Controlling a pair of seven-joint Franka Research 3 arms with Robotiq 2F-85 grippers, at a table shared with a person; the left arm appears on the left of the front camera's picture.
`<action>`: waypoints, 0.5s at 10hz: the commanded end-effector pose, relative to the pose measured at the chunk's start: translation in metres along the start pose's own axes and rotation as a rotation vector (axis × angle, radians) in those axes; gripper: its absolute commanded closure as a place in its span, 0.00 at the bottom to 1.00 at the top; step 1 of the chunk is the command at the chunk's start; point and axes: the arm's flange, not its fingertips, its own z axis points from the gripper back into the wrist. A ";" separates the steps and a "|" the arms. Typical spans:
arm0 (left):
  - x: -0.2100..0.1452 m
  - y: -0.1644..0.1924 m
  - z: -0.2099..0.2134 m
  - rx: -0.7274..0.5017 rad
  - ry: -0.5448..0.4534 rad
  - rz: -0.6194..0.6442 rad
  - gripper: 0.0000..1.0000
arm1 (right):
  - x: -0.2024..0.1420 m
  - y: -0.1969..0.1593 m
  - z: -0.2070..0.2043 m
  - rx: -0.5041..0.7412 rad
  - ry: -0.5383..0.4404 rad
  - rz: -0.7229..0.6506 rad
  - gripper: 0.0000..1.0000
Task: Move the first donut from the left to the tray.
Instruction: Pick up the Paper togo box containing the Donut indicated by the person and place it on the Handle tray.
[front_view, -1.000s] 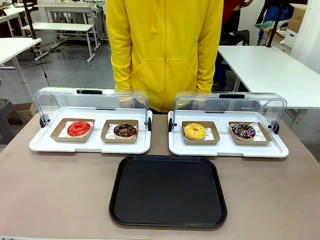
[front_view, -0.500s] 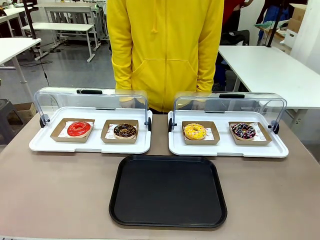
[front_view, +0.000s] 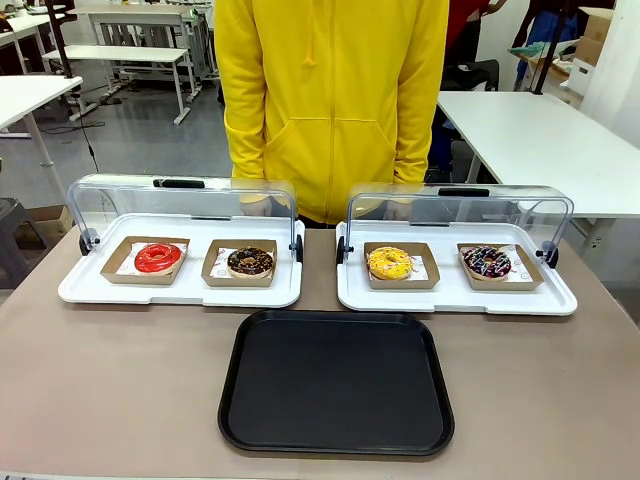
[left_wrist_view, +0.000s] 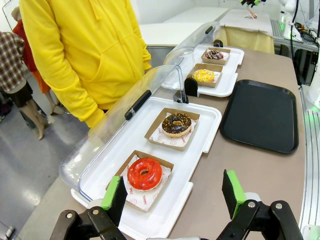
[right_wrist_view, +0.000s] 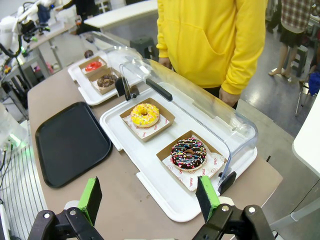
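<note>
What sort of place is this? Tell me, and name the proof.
Likely a robotics lab staged as a donut counter: white lidded display trays, plain work tables behind, the left pincer facing the red donut.

The left white tray (front_view: 180, 295) holds a chocolate-glazed donut (front_view: 250, 261); the right white tray (front_view: 455, 300), a yellow-iced donut (front_view: 389, 262) and a sprinkled donut (front_view: 487, 262). A person in a yellow hoodie (front_view: 335, 100) stands behind.
</note>
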 end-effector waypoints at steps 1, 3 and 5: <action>0.000 0.003 -0.001 0.006 -0.028 -0.018 0.00 | 0.001 -0.001 -0.001 0.001 -0.026 0.025 0.00; 0.000 0.003 -0.001 0.006 -0.028 -0.018 0.00 | 0.001 -0.001 -0.001 0.001 -0.026 0.025 0.00; 0.000 0.003 -0.001 0.006 -0.028 -0.018 0.00 | 0.001 -0.001 -0.001 0.001 -0.026 0.025 0.00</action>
